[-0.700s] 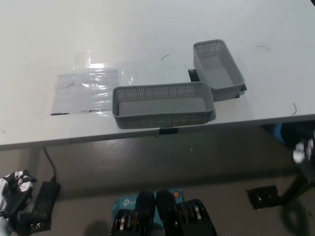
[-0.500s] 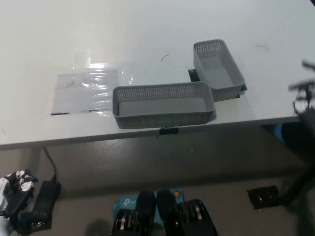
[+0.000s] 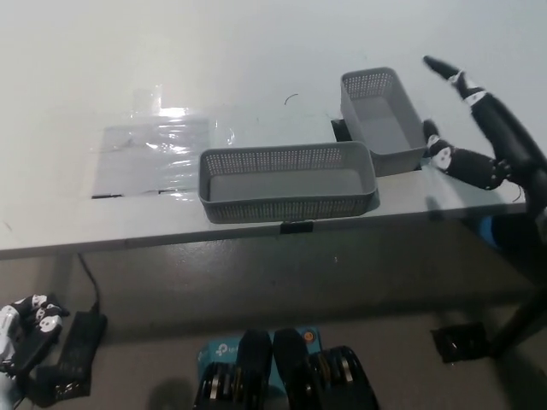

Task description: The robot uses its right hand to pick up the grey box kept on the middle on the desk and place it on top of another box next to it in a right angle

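Two grey perforated boxes stand on the white desk (image 3: 256, 34). The longer box (image 3: 287, 182) lies crosswise near the desk's front edge, in the middle. The second box (image 3: 382, 119) lies lengthwise behind its right end, so the two meet in a corner. My black right hand (image 3: 479, 128) hovers over the desk just right of the second box, fingers spread and open, holding nothing. My white left hand (image 3: 24, 329) hangs low at the bottom left, below the desk.
A clear plastic sheet (image 3: 154, 154) lies on the desk left of the long box. Black tape marks (image 3: 295, 227) show by the boxes. Under the desk sit a black power adapter (image 3: 73, 359) and a blue carton (image 3: 226, 354).
My right arm has swung up from below the desk's right edge to beside the second box. The boxes have not moved. The left hand stays low.
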